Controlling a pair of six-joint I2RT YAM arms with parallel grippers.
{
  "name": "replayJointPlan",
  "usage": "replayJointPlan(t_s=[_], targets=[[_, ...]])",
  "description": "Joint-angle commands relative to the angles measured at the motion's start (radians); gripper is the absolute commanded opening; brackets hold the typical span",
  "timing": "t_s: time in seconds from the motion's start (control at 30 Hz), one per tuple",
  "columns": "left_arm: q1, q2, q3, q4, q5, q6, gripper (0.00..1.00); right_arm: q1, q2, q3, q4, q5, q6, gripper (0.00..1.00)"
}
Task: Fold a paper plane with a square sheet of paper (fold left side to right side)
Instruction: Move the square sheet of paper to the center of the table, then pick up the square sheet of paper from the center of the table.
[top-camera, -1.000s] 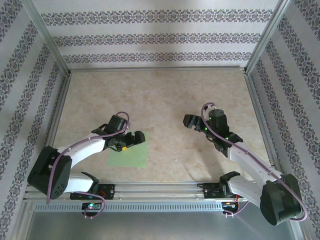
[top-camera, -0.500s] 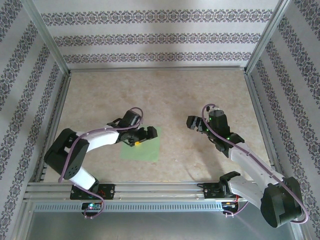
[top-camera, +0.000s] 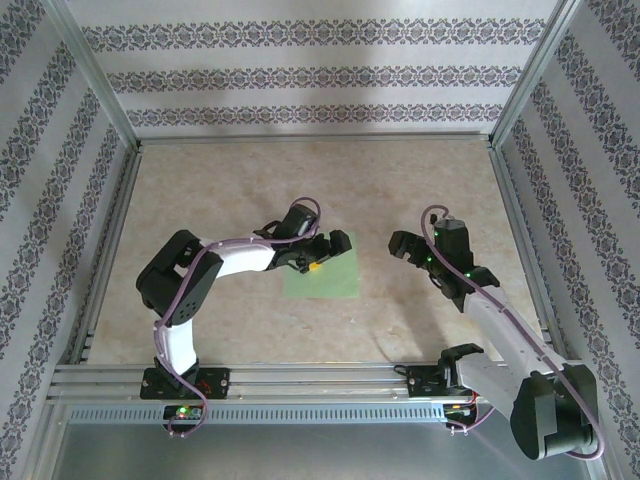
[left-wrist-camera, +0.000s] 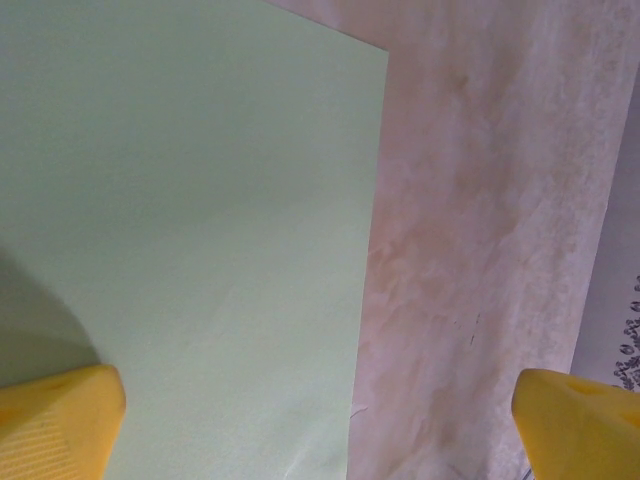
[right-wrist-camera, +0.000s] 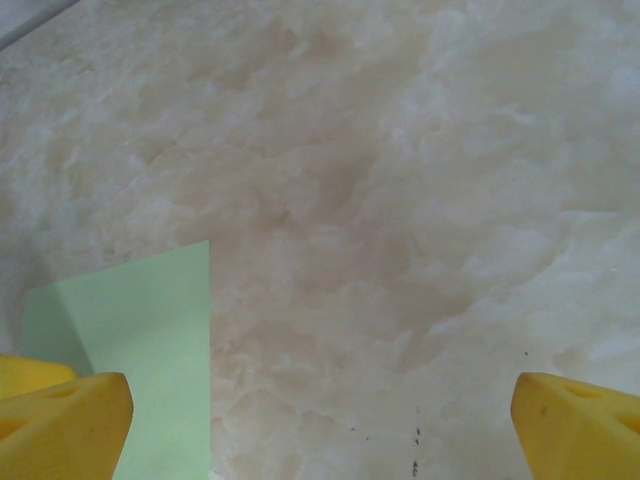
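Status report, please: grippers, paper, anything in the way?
Left gripper open, astride edge of paper. Right gripper open, beside it. Paper flat, unfolded. No obstacle seen.

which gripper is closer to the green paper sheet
Left. The left gripper is over the green sheet itself, jaws open; the right gripper stands apart to its right, above bare table.

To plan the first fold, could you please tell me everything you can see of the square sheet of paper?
The square sheet of paper is thin, plain light green, matte and unfolded, with straight edges and sharp corners. It lies flat on the marbled table, near the middle. The open left hand straddles one edge, with one yellow fingertip above the sheet; whether it touches cannot be told. The open right hand is apart from it.
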Motion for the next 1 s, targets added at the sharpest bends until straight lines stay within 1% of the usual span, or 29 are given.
replayJointPlan(t_s=[0.0, 0.07, 0.17, 0.23, 0.3, 0.33, 0.43, 0.53, 0.63, 0.73, 0.87, 0.97], targets=[[-0.012, 0.043, 0.0, -0.025, -0.005, -0.009, 1.0, -0.008, 0.04, 0.043, -0.029, -0.069, -0.006, 0.95], [-0.01, 0.017, -0.004, -0.012, 0.012, 0.004, 1.0, -0.009, 0.086, 0.066, -0.028, -0.094, -0.013, 0.93], [0.002, -0.051, -0.018, -0.056, -0.005, 0.044, 1.0, 0.003, 0.181, 0.119, -0.029, -0.125, -0.024, 0.88], [0.017, -0.109, -0.045, -0.093, -0.023, 0.072, 1.0, 0.03, 0.262, 0.167, -0.036, -0.128, -0.043, 0.85], [0.036, -0.162, -0.088, -0.104, -0.018, 0.095, 0.99, 0.072, 0.344, 0.23, -0.047, -0.114, -0.068, 0.82], [0.044, -0.184, -0.109, -0.109, -0.009, 0.104, 0.96, 0.093, 0.383, 0.26, -0.053, -0.105, -0.082, 0.81], [0.065, -0.234, -0.17, -0.139, 0.027, 0.135, 0.81, 0.154, 0.523, 0.375, -0.077, -0.081, -0.108, 0.79], [0.068, -0.254, -0.214, -0.158, 0.036, 0.147, 0.7, 0.198, 0.636, 0.467, -0.086, -0.061, -0.116, 0.78], [0.069, -0.265, -0.256, -0.138, 0.029, 0.127, 0.66, 0.245, 0.75, 0.568, -0.109, -0.028, -0.136, 0.8], [0.071, -0.262, -0.264, -0.146, 0.011, 0.13, 0.64, 0.274, 0.84, 0.647, -0.138, -0.009, -0.15, 0.81], [0.07, -0.228, -0.24, -0.198, -0.004, 0.159, 0.56, 0.301, 0.92, 0.708, -0.16, 0.028, -0.16, 0.83], [0.071, -0.197, -0.236, -0.194, 0.007, 0.161, 0.52, 0.319, 0.962, 0.733, -0.174, 0.049, -0.168, 0.84]])
